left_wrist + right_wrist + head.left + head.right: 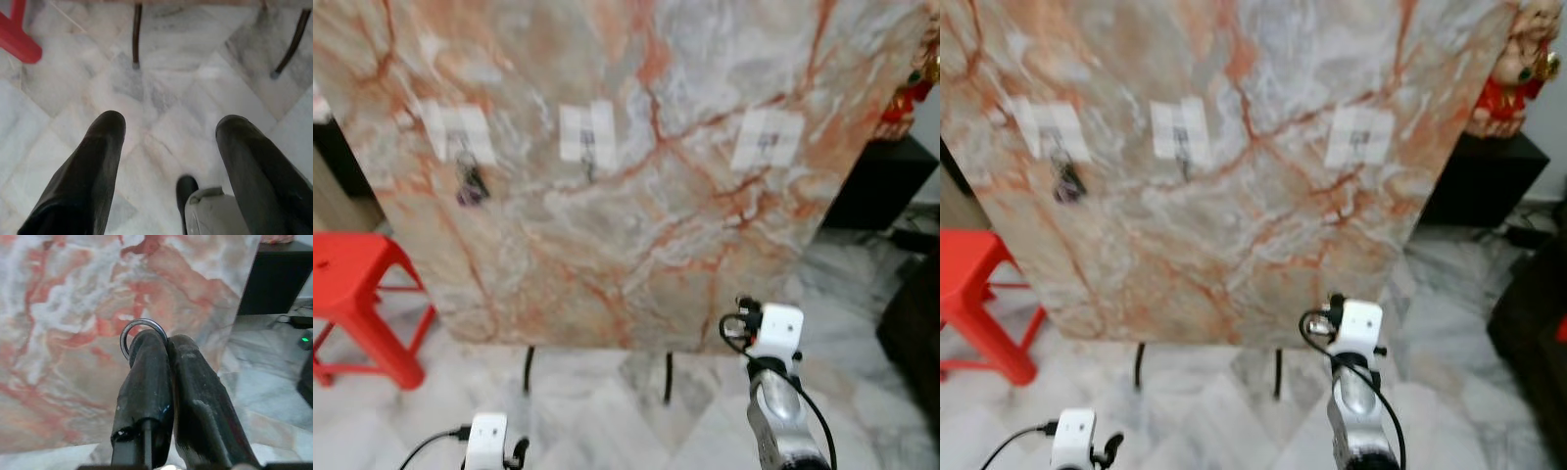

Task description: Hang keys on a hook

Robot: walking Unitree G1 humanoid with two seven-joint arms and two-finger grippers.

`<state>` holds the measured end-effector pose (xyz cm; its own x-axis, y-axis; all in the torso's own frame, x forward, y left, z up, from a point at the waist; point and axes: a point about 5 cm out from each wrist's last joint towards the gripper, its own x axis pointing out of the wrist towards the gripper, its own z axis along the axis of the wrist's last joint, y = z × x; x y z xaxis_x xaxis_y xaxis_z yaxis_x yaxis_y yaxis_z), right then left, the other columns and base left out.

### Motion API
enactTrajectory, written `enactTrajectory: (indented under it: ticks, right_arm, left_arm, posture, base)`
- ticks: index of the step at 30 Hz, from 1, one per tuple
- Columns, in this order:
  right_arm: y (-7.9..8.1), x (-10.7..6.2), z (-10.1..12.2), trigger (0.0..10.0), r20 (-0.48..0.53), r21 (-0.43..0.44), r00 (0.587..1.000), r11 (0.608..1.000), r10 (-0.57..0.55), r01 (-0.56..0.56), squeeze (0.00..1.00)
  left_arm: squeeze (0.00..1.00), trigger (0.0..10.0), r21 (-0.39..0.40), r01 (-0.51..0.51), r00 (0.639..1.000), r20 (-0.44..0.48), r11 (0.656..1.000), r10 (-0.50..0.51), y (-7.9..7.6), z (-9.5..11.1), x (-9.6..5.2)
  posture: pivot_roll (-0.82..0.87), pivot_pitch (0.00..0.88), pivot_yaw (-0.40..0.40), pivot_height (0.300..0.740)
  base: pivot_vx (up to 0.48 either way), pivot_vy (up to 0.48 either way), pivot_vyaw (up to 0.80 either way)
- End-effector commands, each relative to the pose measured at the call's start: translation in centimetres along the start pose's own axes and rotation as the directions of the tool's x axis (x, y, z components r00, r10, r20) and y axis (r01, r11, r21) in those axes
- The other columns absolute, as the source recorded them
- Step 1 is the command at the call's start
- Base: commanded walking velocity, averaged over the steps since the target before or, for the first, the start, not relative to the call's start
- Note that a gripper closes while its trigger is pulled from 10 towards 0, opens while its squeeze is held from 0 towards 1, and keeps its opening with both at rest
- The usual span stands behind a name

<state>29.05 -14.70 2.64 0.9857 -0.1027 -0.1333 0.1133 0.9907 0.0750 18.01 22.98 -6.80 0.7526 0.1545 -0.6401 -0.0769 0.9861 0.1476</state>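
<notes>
Your right gripper [161, 340] is clamped on a metal key ring [142, 328], raised in front of the marble panel [636, 215] near its lower edge, well below the hooks. The middle hook [588, 147] and the right hook [767, 142] sit along the panel's upper part; the left hook [460, 137] carries a dark bunch [470, 186]. Your left gripper [168, 142] hangs low over the floor [161, 83], fingers spread and holding nothing.

Open air before the marble board [607, 215]; red stool [357, 294] flanks left.

Key ring [142, 328] mostly hidden behind right gripper [164, 345], keys unseen, red stool [357, 304] cut off
</notes>
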Motion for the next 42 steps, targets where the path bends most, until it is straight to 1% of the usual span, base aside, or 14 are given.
enactTrajectory:
  ticks: [1, 5, 17, 25, 34, 42]
  right_arm:
    - [-0.19, 0.16, 0.27, 10.0, 0.011, -0.012, 1.0, 1.0, 0.001, -0.001, 0.0]
    - [-0.24, 0.2, 0.29, 10.0, 0.011, -0.02, 1.0, 1.0, 0.003, -0.003, 0.0]
    - [-0.43, 0.19, 0.29, 10.0, 0.013, -0.025, 1.0, 1.0, -0.004, 0.005, 0.0]
    - [-0.24, 0.28, 0.39, 10.0, 0.014, -0.023, 1.0, 1.0, -0.002, 0.002, 0.0]
    - [-0.33, 0.35, 0.4, 10.0, 0.011, -0.01, 1.0, 1.0, -0.003, 0.003, 0.0]
    - [-0.13, 0.57, 0.77, 10.0, 0.023, -0.003, 1.0, 1.0, 0.008, -0.008, 0.0]
  left_arm:
    - [0.0, 10.0, 0.004, 0.007, 1.0, -0.006, 1.0, -0.007, -0.17, -0.08, 0.0]
    - [0.0, 10.0, 0.006, 0.008, 1.0, -0.005, 1.0, -0.008, -0.26, -0.09, 0.0]
    - [0.0, 10.0, 0.014, 0.014, 1.0, -0.004, 1.0, -0.014, -0.45, -0.1, -0.02]
    - [0.0, 10.0, 0.015, 0.014, 1.0, 0.0, 1.0, -0.014, -0.46, -0.13, -0.06]
    - [0.0, 10.0, 0.019, 0.018, 1.0, 0.004, 1.0, -0.019, -0.59, -0.07, -0.04]
    - [0.0, 10.0, 0.016, 0.016, 1.0, -0.005, 1.0, -0.016, -0.52, -0.12, -0.02]
  posture:
    - [0.02, 0.033, -0.048, 0.732]
    - [0.02, 0.033, -0.046, 0.732]
    - [0.01, 0.031, -0.042, 0.732]
    - [0.02, 0.026, -0.044, 0.732]
    - [0.01, 0.012, -0.042, 0.732]
    - [0.01, 0.005, -0.042, 0.732]
  base:
    - [0.0, -0.368, 0.0]
    - [0.0, -0.368, 0.33]
    - [0.0, -0.371, 0.8]
    - [0.0, -0.37, 0.73]
    - [0.0, -0.367, 0.0]
    - [0.0, 0.0, 0.0]
